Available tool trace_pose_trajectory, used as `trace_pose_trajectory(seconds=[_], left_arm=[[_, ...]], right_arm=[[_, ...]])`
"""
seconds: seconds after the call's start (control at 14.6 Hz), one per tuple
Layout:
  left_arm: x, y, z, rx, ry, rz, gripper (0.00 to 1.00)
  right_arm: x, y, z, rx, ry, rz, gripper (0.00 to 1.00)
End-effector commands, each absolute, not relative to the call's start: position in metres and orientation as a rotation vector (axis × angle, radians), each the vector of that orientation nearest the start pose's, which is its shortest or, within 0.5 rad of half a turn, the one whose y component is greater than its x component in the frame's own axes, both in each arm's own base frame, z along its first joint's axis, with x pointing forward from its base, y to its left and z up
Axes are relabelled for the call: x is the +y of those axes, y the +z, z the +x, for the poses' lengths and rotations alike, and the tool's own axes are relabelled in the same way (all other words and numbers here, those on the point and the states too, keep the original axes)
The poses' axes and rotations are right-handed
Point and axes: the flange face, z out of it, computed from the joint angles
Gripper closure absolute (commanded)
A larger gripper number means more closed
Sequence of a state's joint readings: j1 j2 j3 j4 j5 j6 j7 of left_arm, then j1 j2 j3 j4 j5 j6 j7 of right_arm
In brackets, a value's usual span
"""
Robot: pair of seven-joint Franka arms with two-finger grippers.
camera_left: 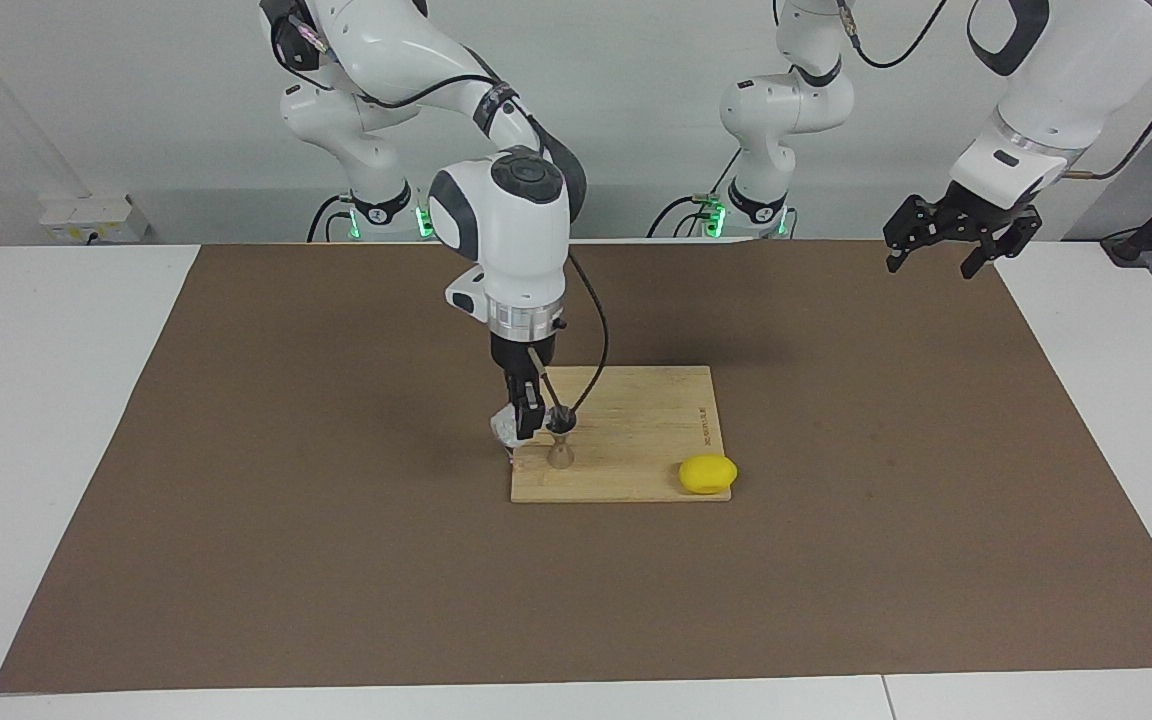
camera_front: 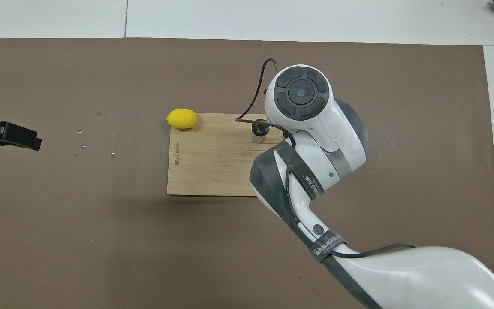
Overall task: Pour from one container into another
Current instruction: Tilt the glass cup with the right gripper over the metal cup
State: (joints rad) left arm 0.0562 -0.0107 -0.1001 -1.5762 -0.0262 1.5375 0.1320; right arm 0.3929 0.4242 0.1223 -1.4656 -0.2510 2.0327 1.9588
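A clear glass cup (camera_left: 503,430) is held well above the corner of the wooden board (camera_left: 636,420) toward the right arm's end. My right gripper (camera_left: 526,418) comes down from above and is shut on the cup. The steel hourglass jigger (camera_left: 560,446) stands upright on the board right beside the cup; from above the jigger (camera_front: 258,131) shows next to the right arm's wrist, which hides the cup and the gripper. My left gripper (camera_left: 929,266) waits open and empty, raised over the mat's edge at the left arm's end, and it also shows in the overhead view (camera_front: 15,136).
A yellow lemon (camera_left: 707,474) lies at the board's corner farthest from the robots, toward the left arm's end. A few small shiny specks (camera_front: 82,146) lie on the brown mat (camera_left: 336,560) between the board and the left gripper.
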Motion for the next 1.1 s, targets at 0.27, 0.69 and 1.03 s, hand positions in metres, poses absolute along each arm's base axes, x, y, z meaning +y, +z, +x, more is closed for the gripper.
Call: trace_pose_trajectory(seconds=[0.27,0.69,1.03], left_arm=[[-0.026,0.628,0.539,0.274,0.048,-3.144,0.0],[-0.025,0.628,0.539,0.271,0.048,-3.144,0.0],[-0.026,0.628,0.539,0.276,0.048,-3.144,0.0]], right_arm=[[0.336,0.454,0.619,1.879,-0.395,-2.372,1.0],[0.334,0.454,0.618,1.89,-0.395,-2.391,1.0],[0.322,0.455,0.619,1.963,-0.252,-2.352,1.0]])
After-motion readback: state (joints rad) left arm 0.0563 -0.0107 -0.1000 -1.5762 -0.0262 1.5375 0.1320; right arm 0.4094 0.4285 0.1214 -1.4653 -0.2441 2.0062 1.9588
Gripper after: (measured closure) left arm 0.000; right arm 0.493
